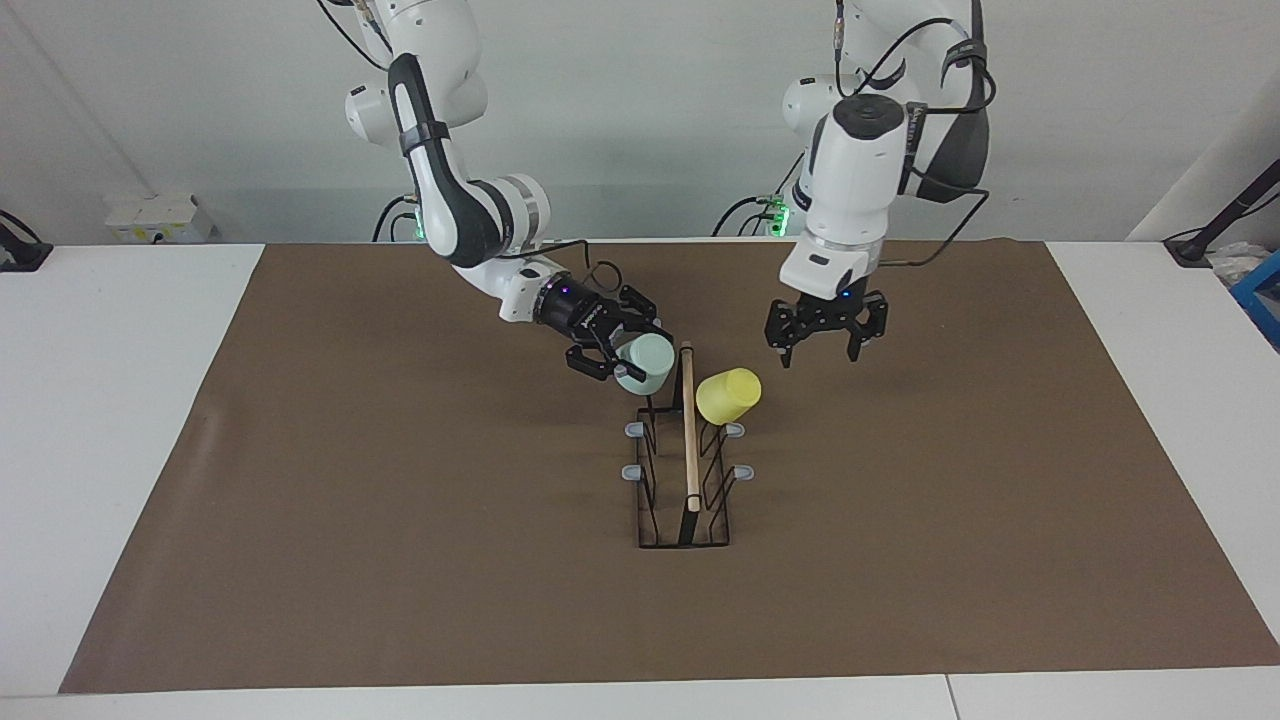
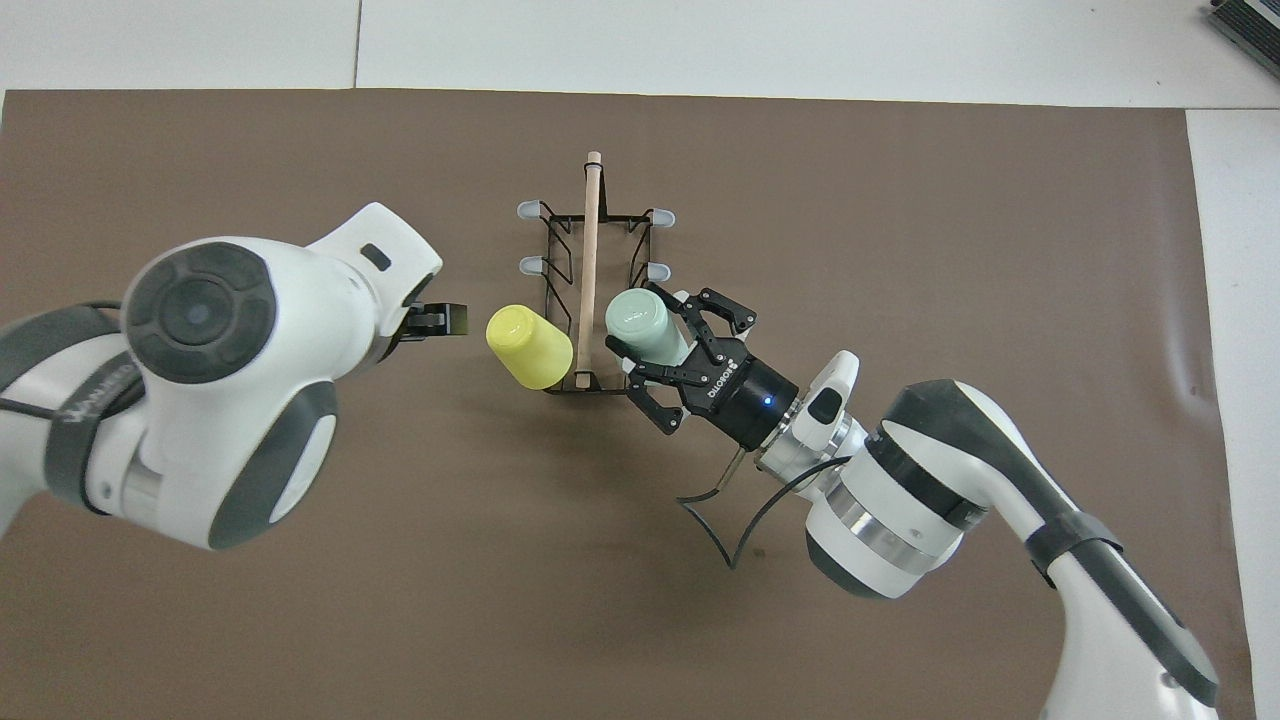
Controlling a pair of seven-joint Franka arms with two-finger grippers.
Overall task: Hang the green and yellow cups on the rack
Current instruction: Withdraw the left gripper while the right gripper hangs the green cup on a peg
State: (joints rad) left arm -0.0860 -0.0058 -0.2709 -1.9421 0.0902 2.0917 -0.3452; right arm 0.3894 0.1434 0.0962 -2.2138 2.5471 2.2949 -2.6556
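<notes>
Brown matting (image 1: pixel 400 520) covers the middle of a white table (image 1: pixel 120 400) set against a pale wall; both arms enter from the top of the facing view.

Rack (image 1: pixel 686 470) — black wire stand at mid-frame, light wooden dowel (image 1: pixel 689 425) along its top, grey-tipped prongs (image 1: pixel 742 471) to either side.

Yellow cup (image 1: pixel 728 396) — tilted, hung on the rack's prong nearest the robots on the left arm's side, just right of the dowel in the facing view, left of it in the overhead view (image 2: pixel 528 345). Nothing grips it.

Green cup (image 1: pixel 645 362) — pale mint, tilted, held against the rack's end nearest the robots on the right arm's side, just left of the dowel in the facing view; its closed base faces up in the overhead view (image 2: pixel 645 322).

Right gripper (image 1: pixel 618 352) — reaches in from the upper left of the facing view, fingers clamped on the green cup.

Left gripper (image 1: pixel 826 345) — hangs over bare matting at right of centre in the facing view, apart from the yellow cup, fingers spread and holding nothing; in the overhead view only a fingertip (image 2: pixel 440 320) shows past the arm's white housing.
</notes>
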